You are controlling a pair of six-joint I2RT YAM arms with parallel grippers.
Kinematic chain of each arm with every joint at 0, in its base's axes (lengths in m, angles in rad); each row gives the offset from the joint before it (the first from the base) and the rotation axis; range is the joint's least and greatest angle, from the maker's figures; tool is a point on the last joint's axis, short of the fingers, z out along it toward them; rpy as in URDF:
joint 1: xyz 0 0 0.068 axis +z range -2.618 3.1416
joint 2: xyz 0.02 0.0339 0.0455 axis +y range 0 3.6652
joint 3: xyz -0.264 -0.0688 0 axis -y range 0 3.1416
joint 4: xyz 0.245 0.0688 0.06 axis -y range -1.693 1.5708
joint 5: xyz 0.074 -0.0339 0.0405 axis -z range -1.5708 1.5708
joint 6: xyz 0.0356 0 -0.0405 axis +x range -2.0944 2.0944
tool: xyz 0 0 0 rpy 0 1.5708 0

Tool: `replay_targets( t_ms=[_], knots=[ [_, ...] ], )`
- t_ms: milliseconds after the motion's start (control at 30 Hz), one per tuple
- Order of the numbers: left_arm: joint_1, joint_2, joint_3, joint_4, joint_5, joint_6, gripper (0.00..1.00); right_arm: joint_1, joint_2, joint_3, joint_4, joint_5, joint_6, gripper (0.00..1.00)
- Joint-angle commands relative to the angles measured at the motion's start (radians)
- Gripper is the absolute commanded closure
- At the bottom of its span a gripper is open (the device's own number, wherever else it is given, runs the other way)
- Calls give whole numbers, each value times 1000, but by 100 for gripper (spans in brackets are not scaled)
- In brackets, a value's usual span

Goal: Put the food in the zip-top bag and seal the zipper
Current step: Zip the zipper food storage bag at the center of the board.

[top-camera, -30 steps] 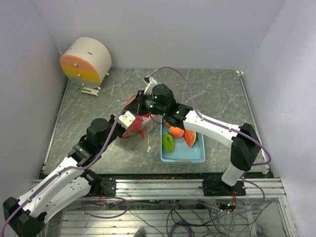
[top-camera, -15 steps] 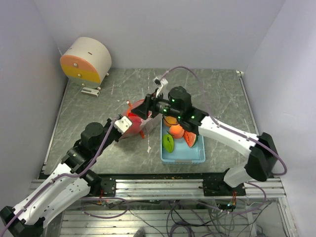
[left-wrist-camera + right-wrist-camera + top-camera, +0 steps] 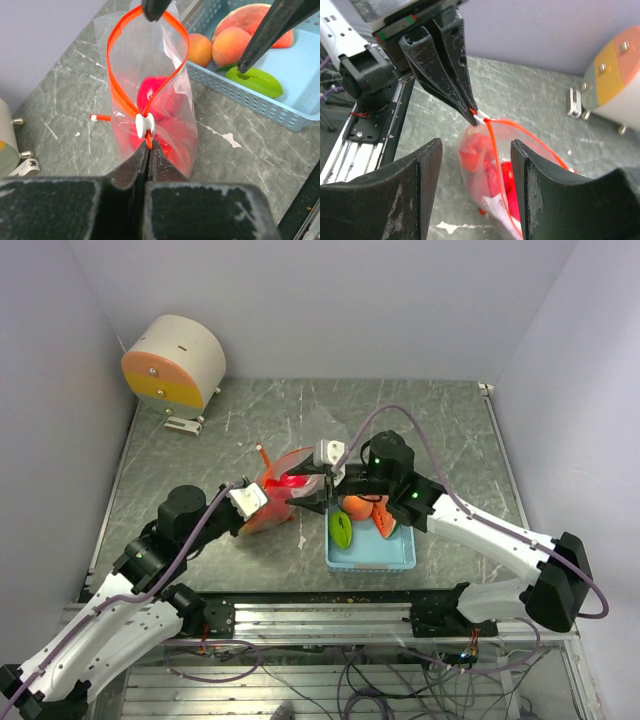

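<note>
zip-top bag [image 3: 175, 60]: stands upright on the counter [image 3: 240, 150], straight ahead of the left fingers [image 3: 132, 172] and between them and the right fingers [image 3: 422, 185]; its mouth gapes in a loop.
zipper [image 3: 122, 95]: unsealed red-orange strip; its two sides meet at a white slider [image 3: 145, 125] just above the left fingertips.
left fingers: closed, pinching the zipper's near end just below the slider.
right fingers: spread wide, holding nothing. in the left wrist view one tip sits at the far end of the bag mouth, and whether it touches the strip cannot be told. the other tip hangs over the tray [image 3: 280, 112], above the green piece [image 3: 252, 82].
food in the bag: red fruits [image 3: 155, 92] lie low inside, just beyond the left fingertips and under the gap of the right fingers.
food outside the bag: two orange balls [image 3: 230, 46], a red-orange slice [image 3: 252, 15] and the green piece lie in the tray, beneath the right arm.
tray: light blue, on the counter just beside the bag, on the right fingers' side.
red stick [image 3: 100, 118]: thin, white-tipped, flat on the counter just beside the bag, on the side away from the tray.
round drum [image 3: 172, 362]: white with an orange and yellow face, at the far left corner, well apart from both pairs of fingers.
</note>
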Motion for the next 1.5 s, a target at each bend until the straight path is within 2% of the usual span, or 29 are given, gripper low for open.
replay_targets(
  t_ms=[0,133,400,633,833,933,1067,1167,1267,1400,1467],
  knots=[
    [-1,-3,50,-48,79,-9,93,-3,38,74,-30,-183,-166,43],
    [-1,-11,53,-66,95,-3,93,-2,80,88,-6,-305,-212,43],
    [-1,-11,60,-71,100,-7,93,-3,273,312,-264,-371,-382,43],
    [-1,-11,64,-75,96,-7,93,-4,349,374,-376,-334,-430,43],
    [-1,-18,69,-93,85,3,93,-7,341,283,-295,-218,-373,45],
    [-1,-26,74,-98,81,3,93,-13,333,256,-264,-176,-342,52],
    [-1,-34,78,-107,77,3,93,-18,318,226,-223,-121,-302,82],
    [-1,-40,74,-97,88,-3,93,-18,312,221,-211,-97,-270,91],
    [-1,-36,66,-88,88,-9,93,-18,306,255,-221,-89,-202,98],
    [-1,-30,67,-85,85,-11,93,-17,243,250,-172,-69,-68,100],
    [-1,-33,77,-90,82,-3,87,-18,211,247,-156,-22,14,100]
  ],
)
